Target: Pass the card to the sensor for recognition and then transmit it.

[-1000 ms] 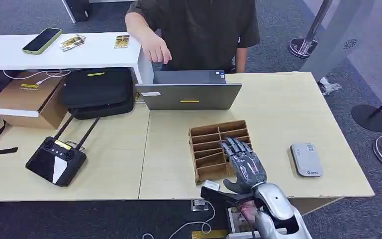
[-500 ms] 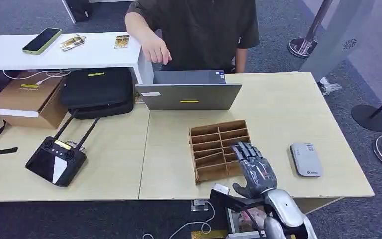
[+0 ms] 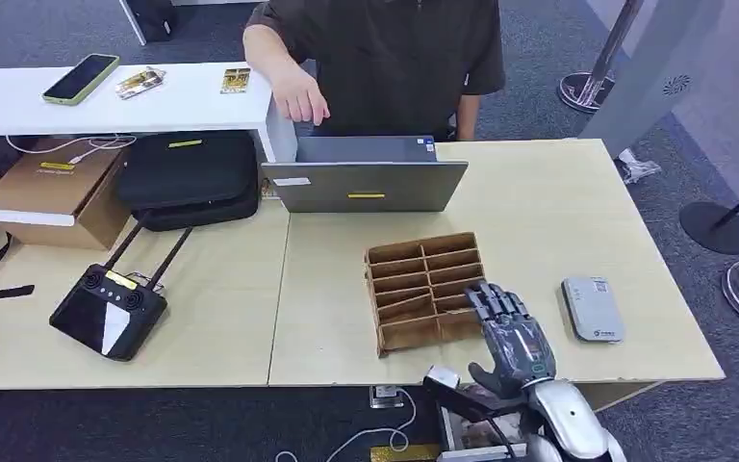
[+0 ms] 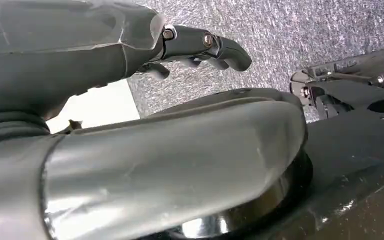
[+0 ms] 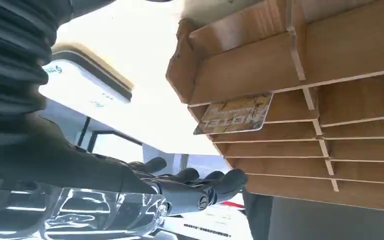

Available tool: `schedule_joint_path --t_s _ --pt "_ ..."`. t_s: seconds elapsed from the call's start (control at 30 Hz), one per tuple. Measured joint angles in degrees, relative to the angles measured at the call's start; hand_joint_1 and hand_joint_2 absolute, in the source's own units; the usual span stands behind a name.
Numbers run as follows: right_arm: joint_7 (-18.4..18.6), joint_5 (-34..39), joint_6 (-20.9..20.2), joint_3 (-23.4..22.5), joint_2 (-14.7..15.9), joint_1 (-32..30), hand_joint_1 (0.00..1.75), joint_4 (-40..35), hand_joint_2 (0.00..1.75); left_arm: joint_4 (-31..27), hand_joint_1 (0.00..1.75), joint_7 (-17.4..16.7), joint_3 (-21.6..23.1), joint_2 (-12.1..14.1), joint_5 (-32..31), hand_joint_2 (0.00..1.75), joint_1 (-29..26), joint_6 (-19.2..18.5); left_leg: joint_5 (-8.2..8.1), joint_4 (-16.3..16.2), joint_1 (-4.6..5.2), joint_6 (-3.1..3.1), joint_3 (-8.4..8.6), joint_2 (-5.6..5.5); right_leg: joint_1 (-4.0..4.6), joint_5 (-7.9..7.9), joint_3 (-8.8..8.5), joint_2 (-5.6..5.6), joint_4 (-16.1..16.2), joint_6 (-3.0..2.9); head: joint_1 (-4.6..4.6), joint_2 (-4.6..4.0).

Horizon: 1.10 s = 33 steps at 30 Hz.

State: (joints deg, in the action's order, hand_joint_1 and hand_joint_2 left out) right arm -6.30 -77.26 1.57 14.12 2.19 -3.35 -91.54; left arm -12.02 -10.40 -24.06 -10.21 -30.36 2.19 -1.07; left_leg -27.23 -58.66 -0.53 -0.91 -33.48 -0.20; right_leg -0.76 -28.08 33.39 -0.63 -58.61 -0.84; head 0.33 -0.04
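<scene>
The wooden table (image 3: 558, 212) carries a slotted cardboard organiser (image 3: 423, 289) near its front edge, with the grey sensor (image 3: 593, 308) to its right. The right hand (image 3: 512, 337) hovers just right of the organiser, fingers spread, holding nothing. The card (image 5: 235, 114) sits in one slot. The left hand (image 4: 200, 47) hangs over carpet, apparently empty, fingers open.

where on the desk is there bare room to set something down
Bare wood lies between the card rack and laptop, and beyond the sensor. Crowded: the right robot hand fills the rack-to-sensor gap.
</scene>
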Motion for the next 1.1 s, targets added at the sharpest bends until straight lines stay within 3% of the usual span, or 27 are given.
schedule_joint_path --t_s 0.37,0.9,1.1 --pt "-3.7 -0.6 0.2 0.5 0.0 1.3 0.0 0.4 1.75 0.0 0.0 0.9 0.0 0.1 -2.1 0.0 0.0 -0.2 0.0 0.0 0.0 0.0 -0.01 0.01 0.0 0.0 -0.02 0.01 0.0 0.0 0.0 0.0" --pt "-8.5 1.7 0.2 8.6 2.1 14.9 0.0 14.4 1.75 0.0 0.0 0.5 0.0 0.5 -2.2 0.0 0.0 1.1 0.03 0.0 0.0 0.0 0.01 0.04 0.0 0.02 -0.01 0.02 0.0 -0.02 0.0 0.0" --pt "-8.8 2.6 0.2 11.8 2.7 18.6 0.0 18.0 1.75 0.0 0.0 2.1 -0.1 1.1 -2.0 0.0 0.1 1.1 0.03 0.0 -0.01 0.0 0.01 0.03 0.01 0.02 -0.01 0.01 0.0 -0.02 0.0 0.0"
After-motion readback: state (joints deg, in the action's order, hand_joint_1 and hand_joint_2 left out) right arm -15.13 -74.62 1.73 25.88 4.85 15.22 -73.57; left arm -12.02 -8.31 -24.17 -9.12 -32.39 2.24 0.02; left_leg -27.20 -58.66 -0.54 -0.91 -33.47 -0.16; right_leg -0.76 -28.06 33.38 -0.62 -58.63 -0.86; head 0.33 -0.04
